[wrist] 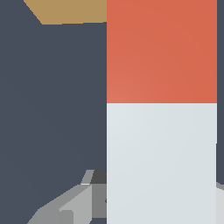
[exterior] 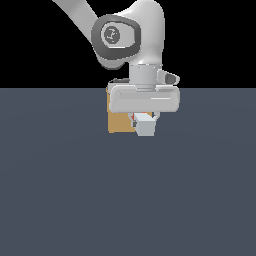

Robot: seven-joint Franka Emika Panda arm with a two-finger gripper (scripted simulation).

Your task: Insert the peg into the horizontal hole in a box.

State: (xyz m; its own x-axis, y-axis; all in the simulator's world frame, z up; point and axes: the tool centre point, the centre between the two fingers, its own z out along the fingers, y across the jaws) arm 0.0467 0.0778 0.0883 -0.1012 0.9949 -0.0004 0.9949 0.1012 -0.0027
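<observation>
Pincer (exterior: 144, 119) clenched on the peg (exterior: 145, 126), held off the bench (exterior: 60, 190) at frame centre in the exterior view, directly in front of the box (exterior: 119, 120). Only the peg's pale end face shows there, with a sliver of red behind it. So the long axis looks to run away from that camera, towards the box, red end leading. Wrist view agrees: red half (wrist: 162, 50) ahead, white half (wrist: 162, 162) nearer the fingers (wrist: 65, 205), box corner (wrist: 72, 11) off to one side of the peg's line.

Hole not visible in either view, hidden by hand and peg.

Risks, as a guess:
- box sits to the exterior view's left of the peg, so a straight push may strike the box face or miss the hole
- any tilt could jam the square peg at the hole's edge
- contact may shove the box back or let the peg slip in the grip
</observation>
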